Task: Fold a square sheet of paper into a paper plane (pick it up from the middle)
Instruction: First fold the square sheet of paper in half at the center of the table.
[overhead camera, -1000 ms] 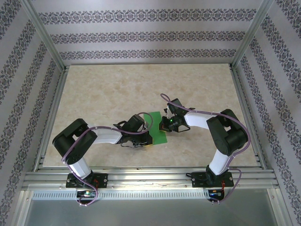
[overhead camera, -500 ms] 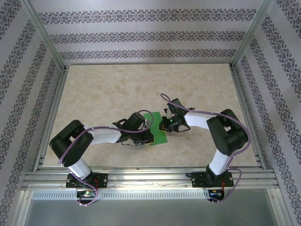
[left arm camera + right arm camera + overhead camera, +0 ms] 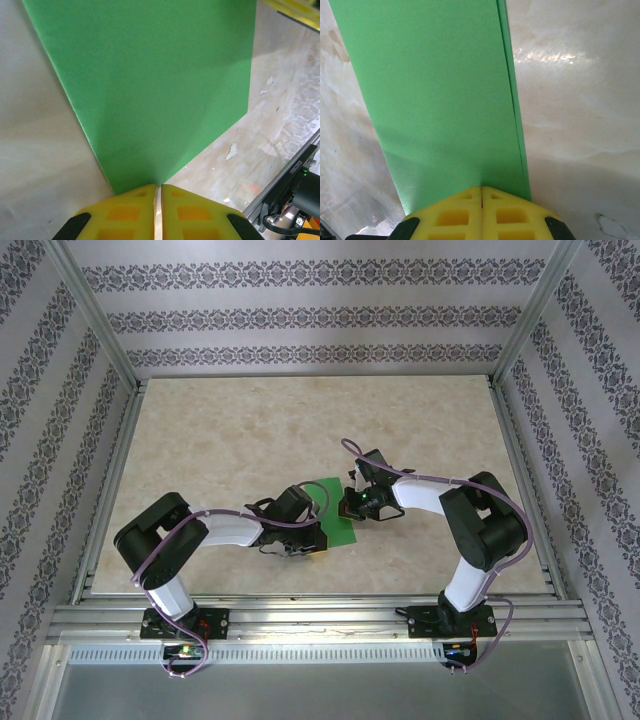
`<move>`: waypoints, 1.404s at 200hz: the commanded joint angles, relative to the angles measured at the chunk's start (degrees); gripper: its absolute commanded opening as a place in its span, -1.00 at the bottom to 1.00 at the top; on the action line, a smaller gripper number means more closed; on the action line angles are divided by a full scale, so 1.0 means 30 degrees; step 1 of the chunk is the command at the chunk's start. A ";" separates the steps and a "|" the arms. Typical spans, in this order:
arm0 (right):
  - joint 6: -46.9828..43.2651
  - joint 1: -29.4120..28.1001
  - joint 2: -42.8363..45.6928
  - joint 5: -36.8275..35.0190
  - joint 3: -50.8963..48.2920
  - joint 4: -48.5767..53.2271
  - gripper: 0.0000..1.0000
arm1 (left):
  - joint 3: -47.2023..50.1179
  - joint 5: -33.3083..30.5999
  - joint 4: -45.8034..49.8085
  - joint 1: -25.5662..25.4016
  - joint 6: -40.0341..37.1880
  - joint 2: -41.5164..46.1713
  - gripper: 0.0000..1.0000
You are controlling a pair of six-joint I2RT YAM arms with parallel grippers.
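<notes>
- The green paper sheet (image 3: 338, 528) is near the middle of the table (image 3: 220, 440), between both grippers.
- The left gripper (image 3: 159, 188) is closed, pinching a paper corner.
- The right gripper (image 3: 481, 189) is closed, pinching the paper's folded edge.

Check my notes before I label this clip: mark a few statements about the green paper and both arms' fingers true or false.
1. The thin bright green paper sheet sits between the two arms. True.
2. The left arm's yellow fingers stand wide open. False: they are shut on the sheet's corner.
3. The right arm's yellow fingers pinch the sheet's edge. True.
4. The sheet is already a slim pointed dart. False: it is a flat, angular piece.
</notes>
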State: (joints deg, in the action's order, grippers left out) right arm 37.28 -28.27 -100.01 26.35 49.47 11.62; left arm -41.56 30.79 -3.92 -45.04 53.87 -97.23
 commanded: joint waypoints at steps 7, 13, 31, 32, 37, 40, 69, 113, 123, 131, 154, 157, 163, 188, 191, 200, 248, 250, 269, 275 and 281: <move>-0.0114 0.0023 -0.0570 -0.1964 -0.0759 0.2768 -1.00 | 0.0257 -0.0827 0.0981 -0.0310 -0.0340 0.0284 -0.74; -0.0107 0.0020 -0.0511 -0.1984 -0.0762 0.2763 -1.00 | 0.0148 -0.0787 0.1010 -0.0309 -0.0374 0.0379 -0.74; -0.0048 0.0020 -0.0342 -0.2074 -0.0844 0.2665 -1.00 | -0.0190 -0.0730 0.1210 -0.0310 -0.0428 0.0726 -0.74; -0.0041 0.0020 -0.0349 -0.2088 -0.0860 0.2663 -1.00 | -0.0200 -0.0721 0.1215 -0.0310 -0.0432 0.0748 -0.74; -0.0004 0.0020 -0.0327 -0.2089 -0.0894 0.2633 -1.00 | -0.0219 -0.0723 0.1220 -0.0310 -0.0436 0.0915 -0.74; -0.0004 0.0020 -0.0341 -0.2090 -0.0904 0.2603 -1.00 | -0.0232 -0.0735 0.1183 -0.0310 -0.0436 0.1019 -0.74; -0.0003 0.0018 -0.0531 -0.1984 -0.0942 0.2510 -1.00 | -0.0289 -0.0695 0.1076 -0.0310 -0.0487 0.1504 -0.73; -0.0033 0.0020 -0.0502 -0.2044 -0.0907 0.2653 -1.00 | 0.0381 -0.0747 -0.1015 -0.0310 -0.0260 0.1706 -0.71; -0.0004 0.0020 -0.0494 -0.2019 -0.0949 0.2632 -1.00 | 0.0137 -0.1295 -0.0687 -0.0310 -0.0409 0.1707 -0.70; -0.0004 0.0020 -0.0502 -0.1993 -0.0934 0.2628 -1.00 | -0.0136 -0.1755 -0.0256 -0.0282 -0.0637 0.1621 -0.69; -0.0029 0.0020 -0.0502 -0.1986 -0.0931 0.2681 -1.00 | -0.0900 -0.2015 0.0851 -0.0153 -0.1109 0.0720 -0.68; -0.0033 0.0020 -0.0477 -0.1993 -0.0908 0.2674 -1.00 | -0.0958 -0.2024 0.0991 -0.0151 -0.1135 0.0591 -0.68; -0.0048 0.0020 -0.0472 -0.1986 -0.0905 0.2712 -1.00 | -0.0975 -0.1951 0.1021 -0.0162 -0.1197 0.0349 -0.69; -0.0061 0.0020 -0.0473 -0.1986 -0.0883 0.2734 -1.00 | -0.0434 -0.1365 0.0801 -0.0164 -0.0857 -0.0176 -0.69; -0.0062 0.0020 -0.0451 -0.1986 -0.0877 0.2747 -1.00 | -0.0336 -0.1357 0.0816 -0.0164 -0.0829 -0.0147 -0.70; -0.0062 0.0020 -0.0444 -0.2001 -0.0877 0.2709 -1.00 | -0.0106 -0.1432 0.0895 -0.0186 -0.0901 0.0075 -0.70; -0.0258 -0.0009 -0.0288 -0.1428 -0.0613 0.2635 -1.00 | -0.1417 -0.2180 0.2604 0.0775 -0.1951 0.2379 -0.67; -0.0265 0.0005 -0.0258 -0.1392 -0.0590 0.2618 -1.00 | -0.1463 -0.2177 0.2628 0.0869 -0.1987 0.2417 -0.67; -0.0324 -0.0009 0.0063 -0.1018 -0.0412 0.2481 -1.00 | -0.1876 -0.2098 0.2323 0.1996 -0.1952 0.2402 -0.67; -0.0369 -0.0032 0.0187 -0.0865 -0.0382 0.2388 -1.00 | -0.2051 -0.1669 0.2003 0.2414 -0.1928 0.2165 -0.67; -0.0384 -0.0039 0.0347 -0.0669 -0.0353 0.2260 -1.00 | -0.2390 -0.1217 0.1802 0.2846 -0.1944 0.1864 -0.67</move>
State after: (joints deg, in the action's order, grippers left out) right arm 37.19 -28.27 -99.33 26.20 49.36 12.73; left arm -45.69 25.28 1.65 -40.93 49.65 -90.98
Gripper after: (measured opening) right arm 0.049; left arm 0.163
